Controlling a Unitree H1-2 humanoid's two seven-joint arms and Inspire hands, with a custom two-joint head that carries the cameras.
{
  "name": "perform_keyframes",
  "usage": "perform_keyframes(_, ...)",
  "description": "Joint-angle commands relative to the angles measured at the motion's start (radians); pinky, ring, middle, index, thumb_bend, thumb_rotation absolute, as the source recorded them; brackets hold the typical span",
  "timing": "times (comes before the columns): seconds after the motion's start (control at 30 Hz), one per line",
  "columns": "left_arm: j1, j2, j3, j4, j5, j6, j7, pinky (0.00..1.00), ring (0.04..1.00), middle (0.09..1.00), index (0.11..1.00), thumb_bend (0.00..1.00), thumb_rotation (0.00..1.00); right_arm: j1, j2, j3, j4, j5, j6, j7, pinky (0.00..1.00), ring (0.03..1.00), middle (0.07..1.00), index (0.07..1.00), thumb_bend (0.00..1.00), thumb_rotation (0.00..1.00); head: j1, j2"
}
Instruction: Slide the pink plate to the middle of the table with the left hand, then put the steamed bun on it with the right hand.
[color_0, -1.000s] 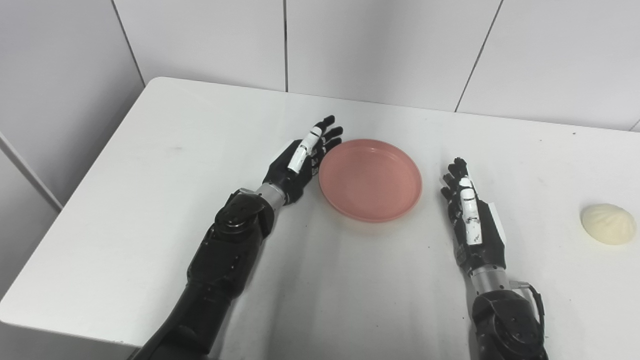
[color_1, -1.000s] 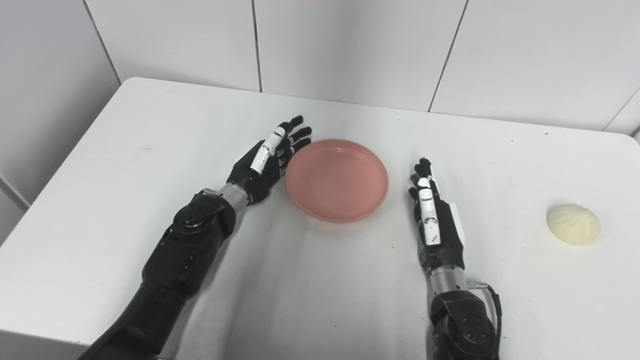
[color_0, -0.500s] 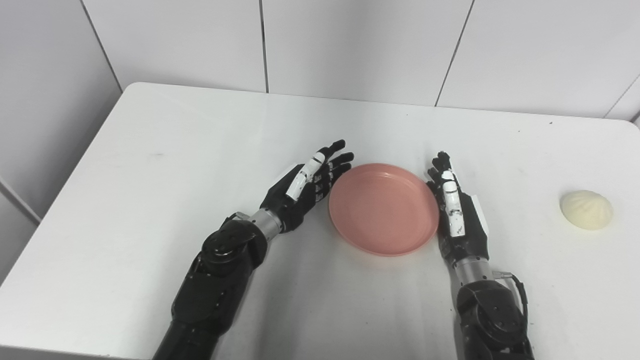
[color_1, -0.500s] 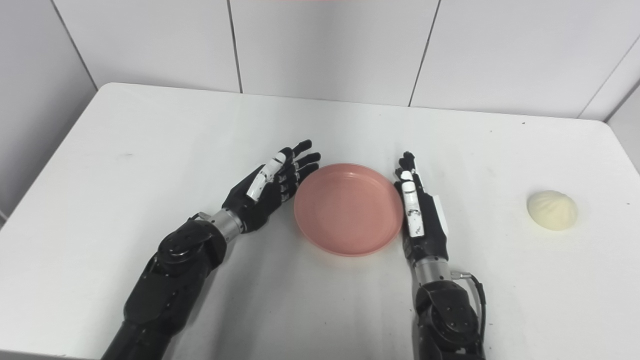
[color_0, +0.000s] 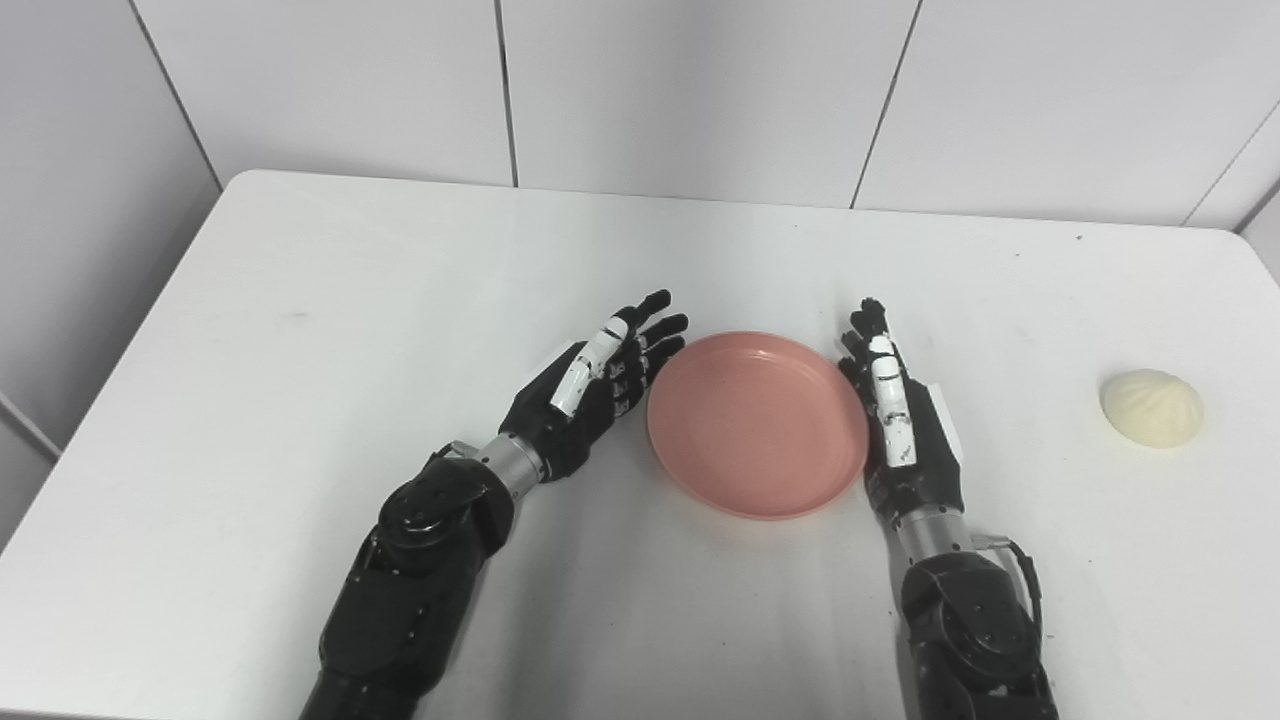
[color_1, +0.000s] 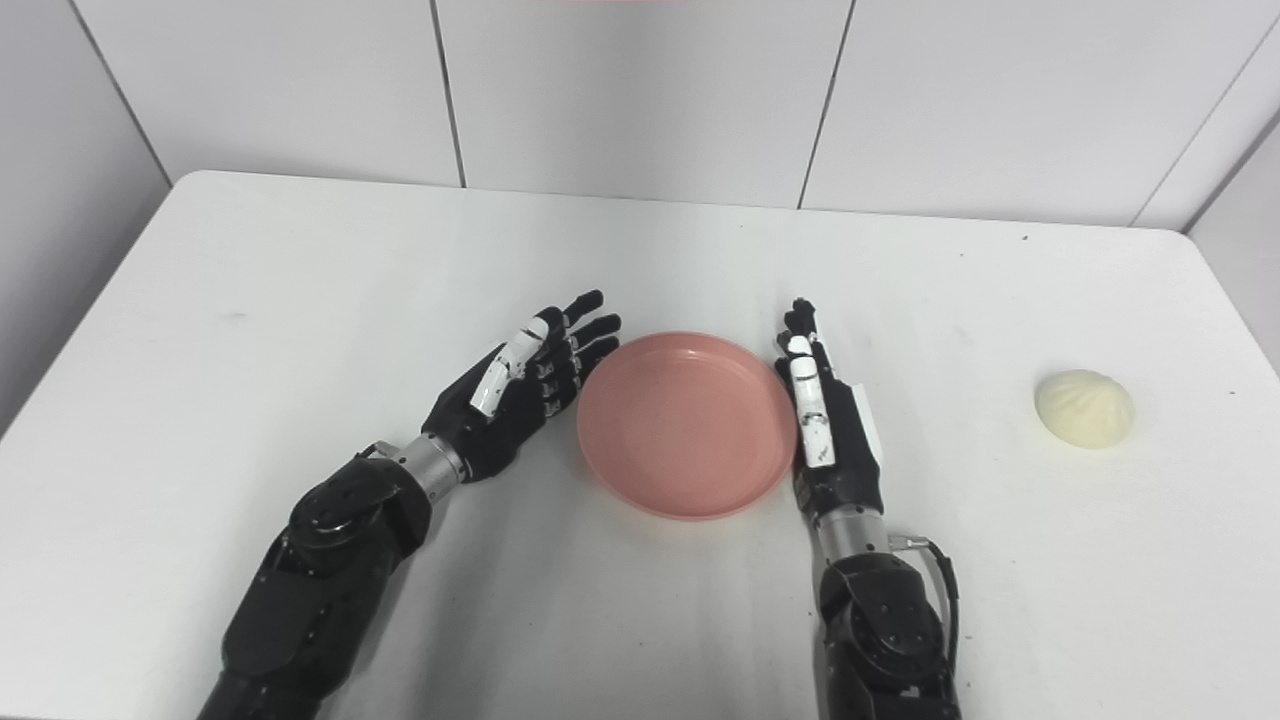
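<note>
Table (color_0: 300, 330) first: white, smooth, rounded corners, a few small dark specks scattered on it, filling most of the frame. Behind it, across the top, plain white wall panels (color_0: 690, 90) split by thin dark seams, with a grey panel running down the left edge.

Centre of the frame, slightly low, sits the pink plate (color_0: 757, 425), flat on the tabletop, nothing on it. Left hand (color_0: 590, 385) lies just beside the plate's left rim, fingers stretched out and spread, pointing toward the upper right, holding nothing; its fingertips are right at the rim, and I cannot tell if they touch. Right hand (color_0: 900, 420) stands edge-on along the plate's right rim, fingers straight and together, pointing up the frame, released too, right against the rim.

Over at the right edge of the frame, well apart from both hands, the steamed bun (color_0: 1152, 407) rests on the table, pale cream, pleated on top.
</note>
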Motion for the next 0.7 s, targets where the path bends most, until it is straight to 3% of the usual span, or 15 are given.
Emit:
perform_keyframes(0.0, 0.003, -0.016, -0.002, 0.012, 0.019, -0.018, 0.012, 1.0, 0.974, 0.975, 0.994, 0.39, 1.0, 0.038, 0.019, 0.016, 0.045, 0.008, -0.013, 0.012, 1.0, 1.0, 1.0, 1.0, 0.18, 1.0, 0.0, -0.001)
perform_keyframes(0.4, 0.01, -0.048, 0.051, 0.07, 0.097, -0.139, 0.116, 1.0, 0.999, 1.0, 1.0, 0.39, 1.0, 0.022, 0.014, 0.006, 0.059, -0.014, -0.033, -0.01, 1.0, 1.0, 1.0, 1.0, 0.21, 1.0, -0.033, -0.012)
perform_keyframes(0.67, 0.028, -0.057, 0.07, 0.085, 0.136, -0.244, 0.163, 1.0, 1.0, 1.0, 1.0, 0.36, 1.0, -0.008, 0.004, -0.038, 0.058, -0.026, -0.095, -0.053, 1.0, 0.999, 1.0, 1.0, 0.23, 1.0, -0.053, -0.019)
